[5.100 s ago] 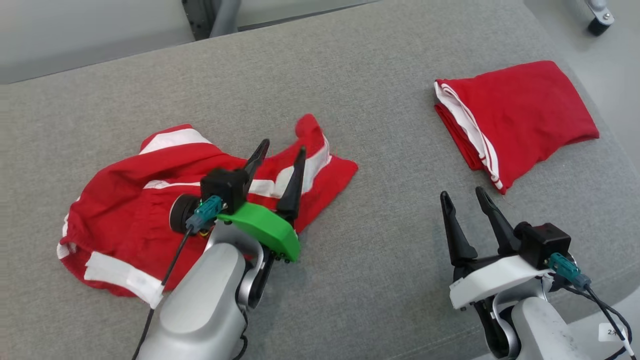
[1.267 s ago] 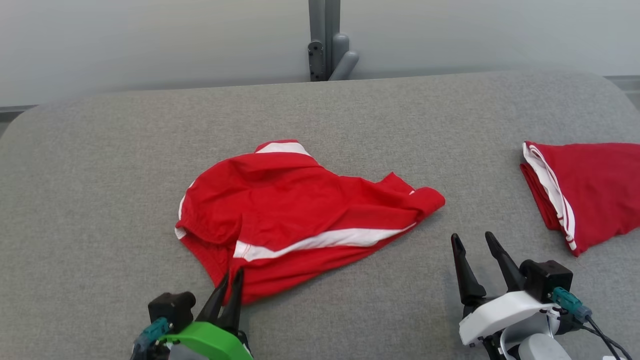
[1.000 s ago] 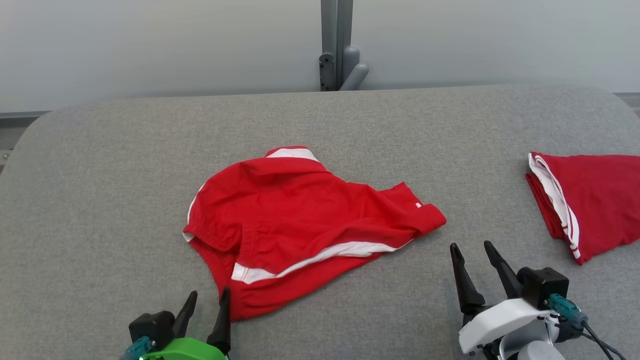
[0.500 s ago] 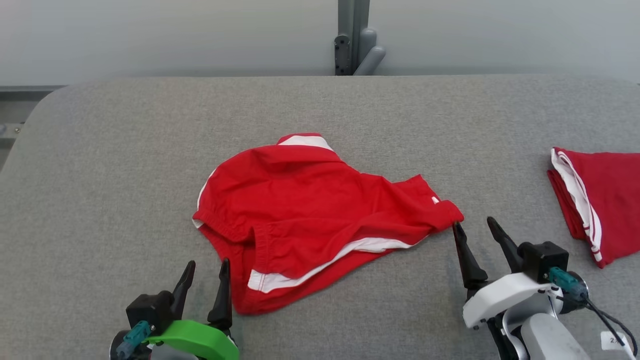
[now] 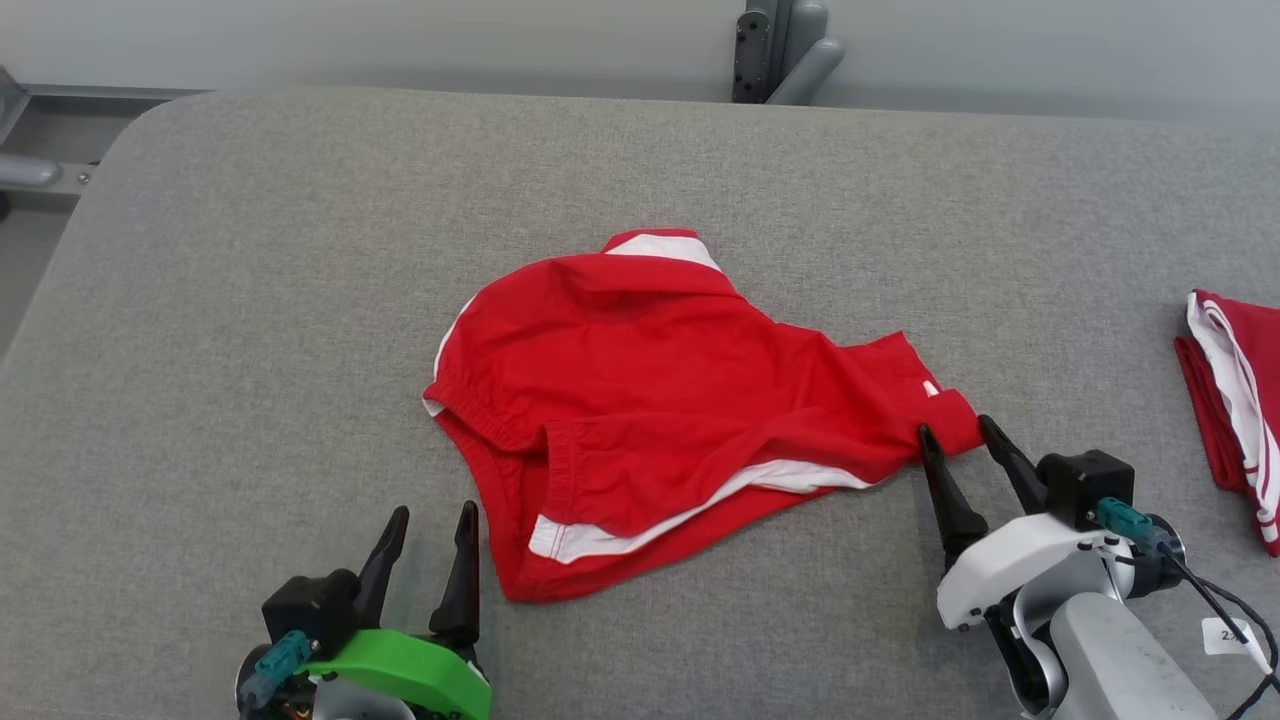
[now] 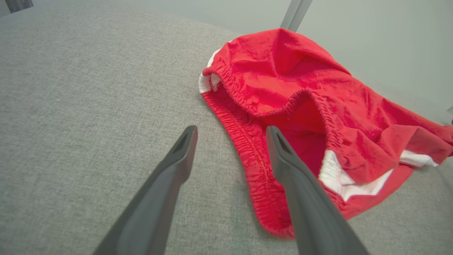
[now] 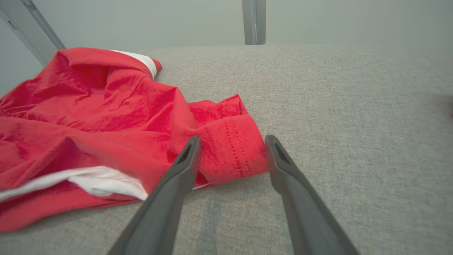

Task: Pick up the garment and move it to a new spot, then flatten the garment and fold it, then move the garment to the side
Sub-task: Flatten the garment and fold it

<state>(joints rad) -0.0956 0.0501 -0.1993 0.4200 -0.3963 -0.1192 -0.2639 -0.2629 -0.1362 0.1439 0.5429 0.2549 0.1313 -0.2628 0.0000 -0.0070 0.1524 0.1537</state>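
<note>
Though the grey tabletop (image 5: 250, 300) has wide bare room to the left and far side, the red garment (image 5: 650, 400) lies crumpled mid-table, so I judge flattening and folding undone. A folded red piece (image 5: 1235, 400) crowds the right edge. The left claw (image 5: 434, 510) gapes empty near the waistband; the right claw (image 5: 955, 427) stands spread astride the garment's right hem corner.

Rumpled red garment (image 5: 660, 390) with white stripes lies loosely spread at the grey surface's middle.
</note>
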